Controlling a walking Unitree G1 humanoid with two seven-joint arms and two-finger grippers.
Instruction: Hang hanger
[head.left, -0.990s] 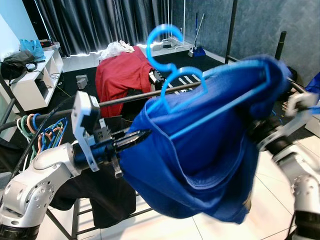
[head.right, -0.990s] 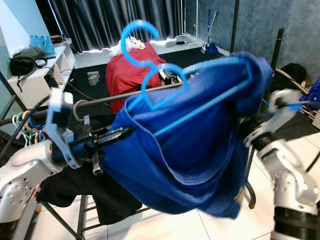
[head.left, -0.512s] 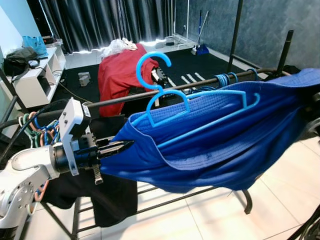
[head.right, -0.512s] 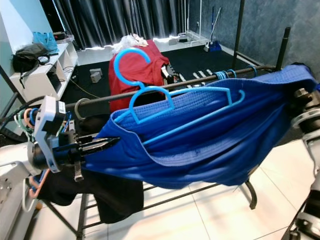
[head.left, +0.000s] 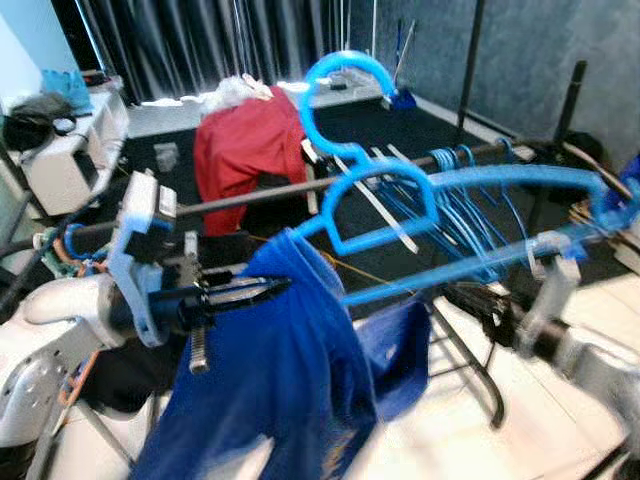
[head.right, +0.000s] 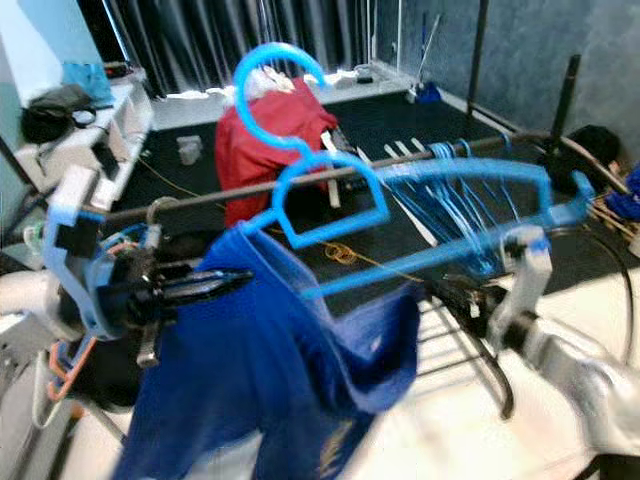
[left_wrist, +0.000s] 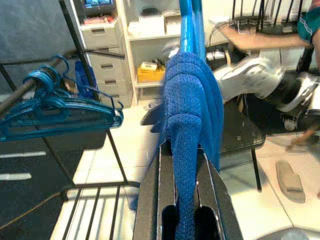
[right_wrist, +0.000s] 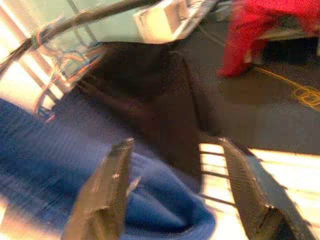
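A light blue plastic hanger (head.left: 385, 205) is held up in front of the dark clothes rail (head.left: 250, 197), with its hook (head.left: 345, 72) above the rail. A dark blue garment (head.left: 290, 380) hangs bunched from the hanger's left end and droops toward the floor. My left gripper (head.left: 278, 289) is shut on that cloth at the hanger's left end; in the left wrist view the cloth (left_wrist: 187, 100) runs between the fingers of that gripper (left_wrist: 182, 147). My right gripper (head.left: 480, 300) is below the hanger's bare right arm. It is open (right_wrist: 175, 145), holding nothing, with blue cloth beneath it.
Several blue hangers (head.left: 460, 165) hang bunched on the rail's right part, and coloured hangers (head.left: 70, 245) at its left end. A red garment (head.left: 240, 150) is draped behind the rail. A white shelf unit (head.left: 75, 160) stands at left. White tiled floor (head.left: 560, 460) lies at front right.
The garment's right side has come away from my right gripper and fallen; the cloth now hangs from the hanger's left end. The hanger sits higher in view, and the right gripper is open.
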